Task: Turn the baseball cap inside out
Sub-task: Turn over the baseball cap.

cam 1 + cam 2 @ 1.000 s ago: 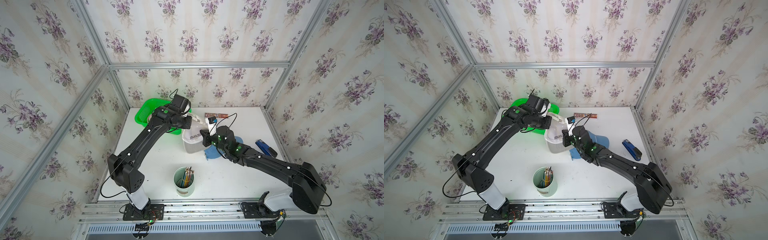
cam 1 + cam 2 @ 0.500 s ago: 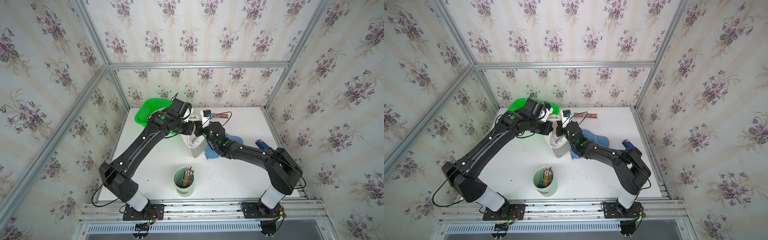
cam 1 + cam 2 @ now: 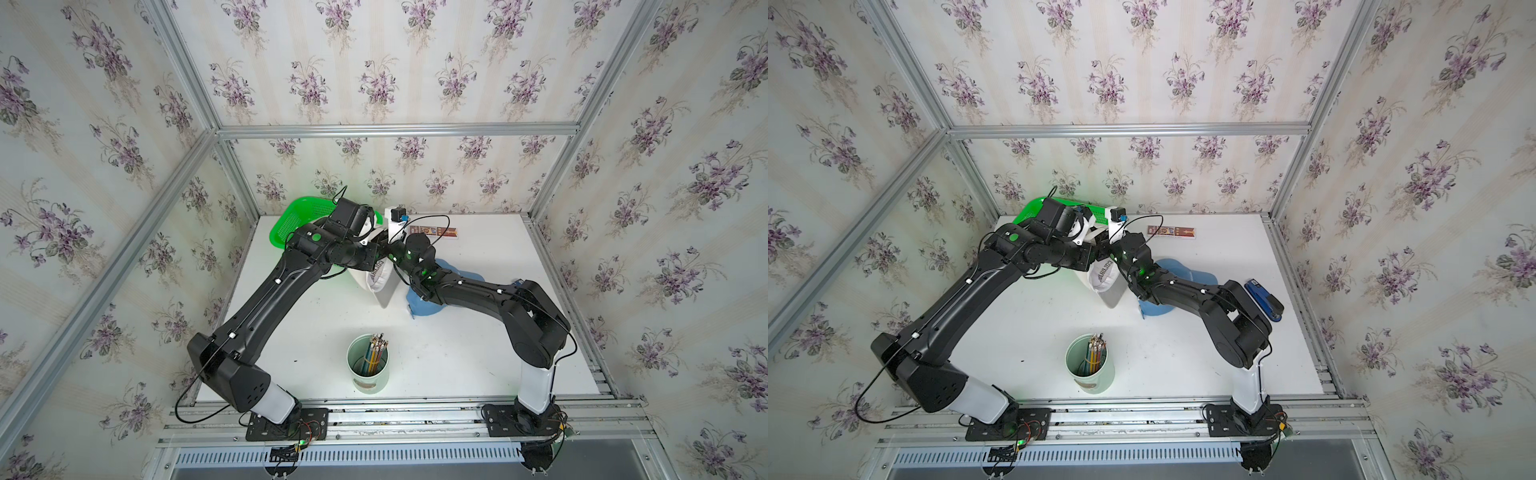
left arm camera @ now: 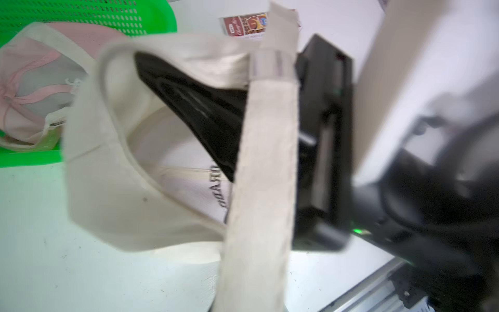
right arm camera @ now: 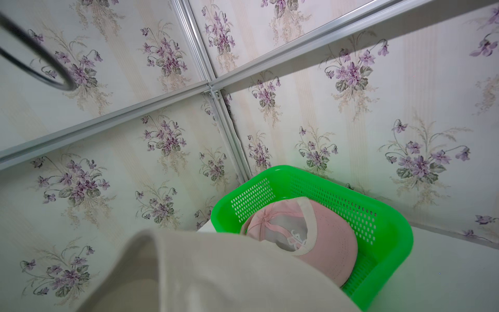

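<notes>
Table point(image 3: 478, 353) carries the green basket point(image 3: 286, 224); just beside the basket, the cream baseball cap point(image 3: 381, 286) hangs between both arms. Left gripper point(image 3: 377, 257) pinches the cap's back strap. Right gripper point(image 4: 167, 81), fingers pressed together, pokes inside the crown.

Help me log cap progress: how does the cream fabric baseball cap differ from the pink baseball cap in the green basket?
Colour: the cream fabric baseball cap bears dark lettering; the pink baseball cap has a cream inner band.
Place: the cream cap is held up over the white table; the pink cap lies in the green perforated plastic basket.
Both are soft baseball caps with insides showing.
</notes>
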`<state>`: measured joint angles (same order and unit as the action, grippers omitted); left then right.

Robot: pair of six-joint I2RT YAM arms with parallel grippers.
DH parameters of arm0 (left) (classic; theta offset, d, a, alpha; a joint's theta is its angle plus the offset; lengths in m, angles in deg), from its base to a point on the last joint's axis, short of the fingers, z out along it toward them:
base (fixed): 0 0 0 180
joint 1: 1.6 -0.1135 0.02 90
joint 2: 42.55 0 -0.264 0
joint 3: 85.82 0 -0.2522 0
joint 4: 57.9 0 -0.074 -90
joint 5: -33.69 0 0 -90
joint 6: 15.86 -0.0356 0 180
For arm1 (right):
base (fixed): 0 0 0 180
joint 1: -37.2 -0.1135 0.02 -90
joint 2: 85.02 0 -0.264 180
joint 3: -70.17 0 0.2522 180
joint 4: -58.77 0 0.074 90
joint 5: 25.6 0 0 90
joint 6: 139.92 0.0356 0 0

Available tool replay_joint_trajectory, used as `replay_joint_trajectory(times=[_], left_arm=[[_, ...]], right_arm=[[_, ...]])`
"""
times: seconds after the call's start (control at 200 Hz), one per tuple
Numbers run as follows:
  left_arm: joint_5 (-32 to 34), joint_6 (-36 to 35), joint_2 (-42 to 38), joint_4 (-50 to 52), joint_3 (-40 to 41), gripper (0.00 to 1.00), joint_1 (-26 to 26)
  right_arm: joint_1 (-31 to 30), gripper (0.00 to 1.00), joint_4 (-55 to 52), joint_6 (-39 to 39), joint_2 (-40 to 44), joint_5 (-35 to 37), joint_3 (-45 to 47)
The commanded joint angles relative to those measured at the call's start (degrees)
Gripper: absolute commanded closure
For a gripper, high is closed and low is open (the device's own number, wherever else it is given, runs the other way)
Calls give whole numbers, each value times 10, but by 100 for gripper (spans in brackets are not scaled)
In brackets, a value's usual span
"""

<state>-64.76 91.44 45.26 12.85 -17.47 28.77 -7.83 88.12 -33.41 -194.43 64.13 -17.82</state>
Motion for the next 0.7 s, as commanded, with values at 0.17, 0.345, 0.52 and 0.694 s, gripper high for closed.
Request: replay_joint_trajectory(times=[0.17,0.345,0.52,0.694], left_arm=[[-17,29,-19,-57,39,100,-84],[-29,19,1,-45,13,100,-86],[-31,-22,35,13,-45,100,-86],[-31,-49,75,54,-96,100,-84]], right_arm=[[7,69,-93,-25,94,-28,62],[7,62,-121,-27,154,-20,131],[7,51,-182,-63,210,19,171],[6,49,-246,-94,264,-4,186]])
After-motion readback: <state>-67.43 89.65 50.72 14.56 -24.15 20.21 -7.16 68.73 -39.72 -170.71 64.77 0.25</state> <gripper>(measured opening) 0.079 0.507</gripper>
